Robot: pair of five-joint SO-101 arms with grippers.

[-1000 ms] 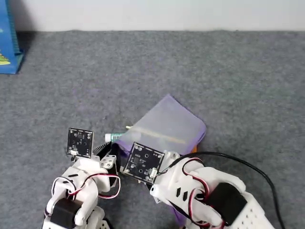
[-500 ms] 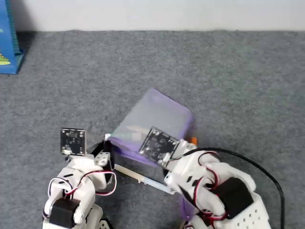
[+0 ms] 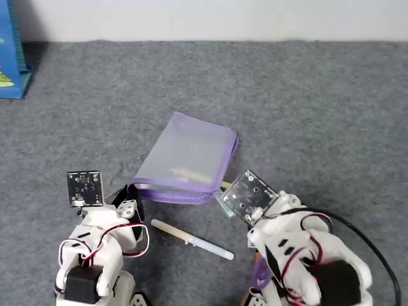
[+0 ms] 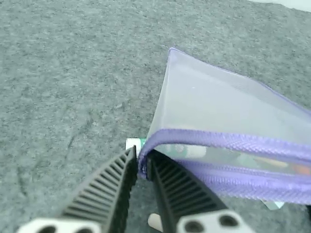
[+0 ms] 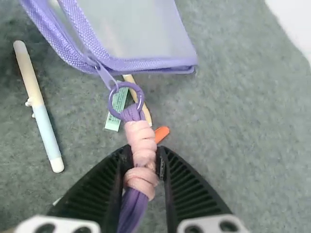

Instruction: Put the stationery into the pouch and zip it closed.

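Observation:
The translucent purple pouch (image 3: 190, 156) lies on the grey carpet with its zipped edge facing the arms. My left gripper (image 4: 142, 162) is shut on the pouch's (image 4: 228, 111) purple corner edge. My right gripper (image 5: 141, 153) is shut on the pink and purple pull cord (image 5: 138, 141), which hangs from a ring (image 5: 125, 99) on the zipper of the pouch (image 5: 126, 29). A pastel pen (image 3: 191, 240) lies loose on the carpet between the arms, outside the pouch, and appears as the pen (image 5: 39, 107) in the right wrist view. A yellowish stick (image 3: 188, 173) shows through the pouch.
A wooden pencil (image 5: 138, 104), an orange piece (image 5: 162, 132) and a green paper tag (image 5: 116, 114) lie under the pouch's near corner. A green-white item (image 4: 133, 144) pokes out by the left gripper. A blue box (image 3: 11, 54) stands far left, with a white wall behind.
The pouch has slid and turned away from the arms, uncovering the pen on the carpet. The right arm has swung to the right with the cord; the left arm shifted slightly left.

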